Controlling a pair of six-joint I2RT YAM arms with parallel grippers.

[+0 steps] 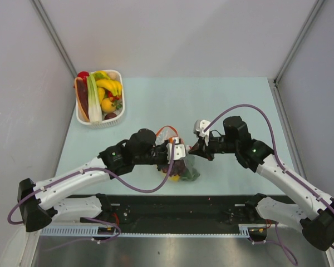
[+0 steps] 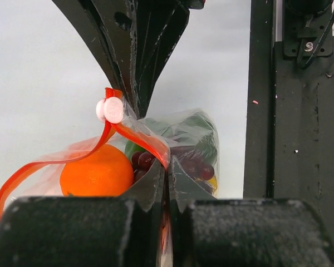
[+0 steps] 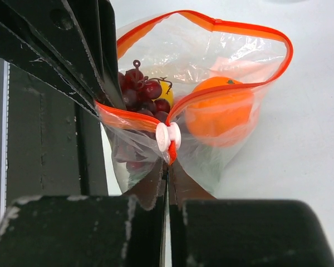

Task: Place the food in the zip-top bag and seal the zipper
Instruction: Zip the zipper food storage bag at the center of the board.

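The zip-top bag (image 1: 183, 167) hangs between my two grippers over the table's near middle. It holds an orange round fruit (image 2: 97, 171), a purple grape bunch (image 2: 196, 164), green leafy pieces and a yellow piece (image 3: 167, 89). My left gripper (image 1: 179, 151) is shut on the bag's orange-red zipper strip (image 2: 142, 142). My right gripper (image 1: 192, 148) is shut on the strip's end just under the white slider tab (image 3: 168, 136). In the right wrist view the zipper (image 3: 234, 28) gapes in a wide loop beyond the slider. The slider also shows in the left wrist view (image 2: 110, 110).
A white plastic basket (image 1: 100, 122) stands at the back left with bananas, a long green-white stalk (image 1: 93, 99) and other toy food. A black rail (image 1: 172, 206) runs along the near edge by the arm bases. Grey walls close in the left and right sides.
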